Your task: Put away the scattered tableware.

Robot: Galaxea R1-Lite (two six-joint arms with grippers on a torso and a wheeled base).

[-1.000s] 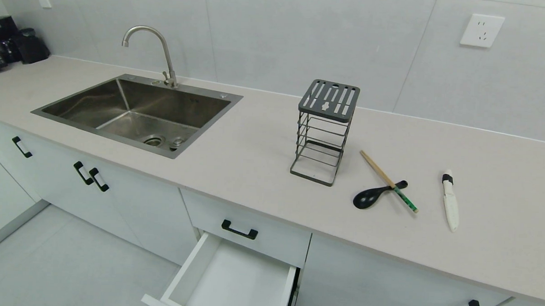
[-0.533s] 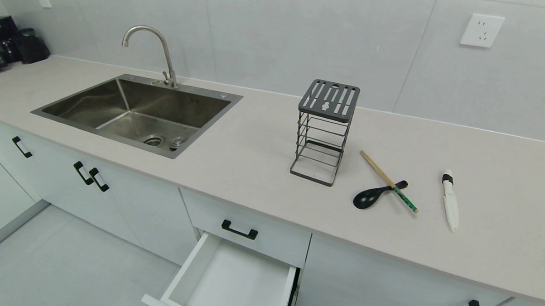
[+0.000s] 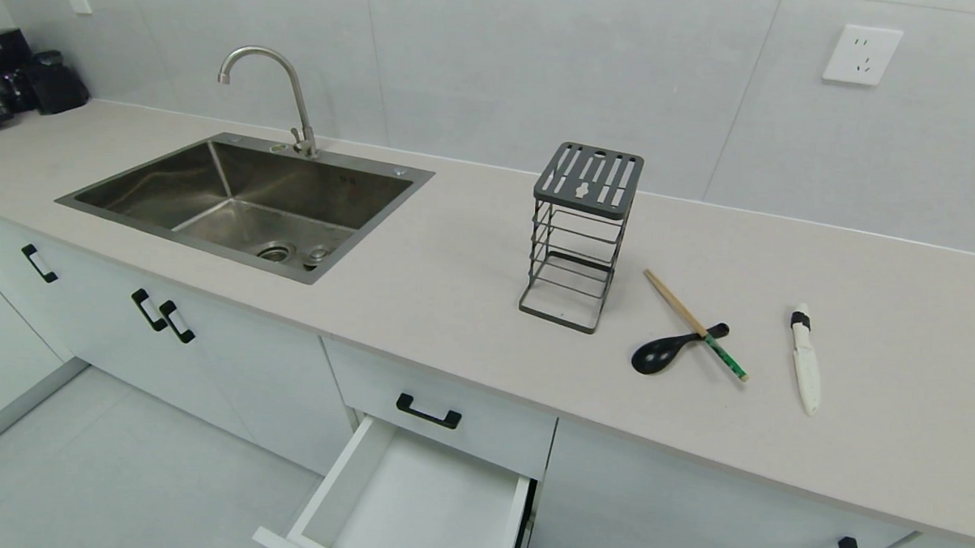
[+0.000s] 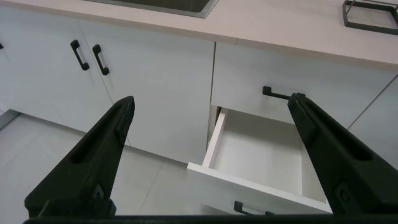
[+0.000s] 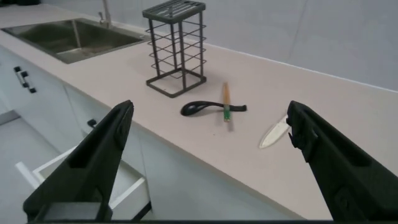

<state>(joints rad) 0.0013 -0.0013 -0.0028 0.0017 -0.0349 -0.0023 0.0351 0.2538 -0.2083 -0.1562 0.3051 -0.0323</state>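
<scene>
A black spoon [image 3: 673, 349] [image 5: 202, 108] lies on the counter with a wooden chopstick [image 3: 694, 323] [image 5: 226, 105] across its handle. A white knife [image 3: 804, 369] [image 5: 275, 132] lies to their right. Left of them stands a dark wire utensil rack [image 3: 580, 233] [image 5: 175, 46]. My right gripper [image 5: 211, 158] hangs open in front of the counter, well short of the tableware. My left gripper [image 4: 211, 155] is open too, low in front of the cabinets above a pulled-out white drawer [image 4: 261, 158] [image 3: 411, 498].
A steel sink [image 3: 243, 200] with a faucet [image 3: 271, 88] sits at the counter's left. Black devices [image 3: 20, 79] stand at the far left corner. Cabinet doors with black handles [image 3: 162, 315] run below the counter. A wall socket [image 3: 862, 53] is at the upper right.
</scene>
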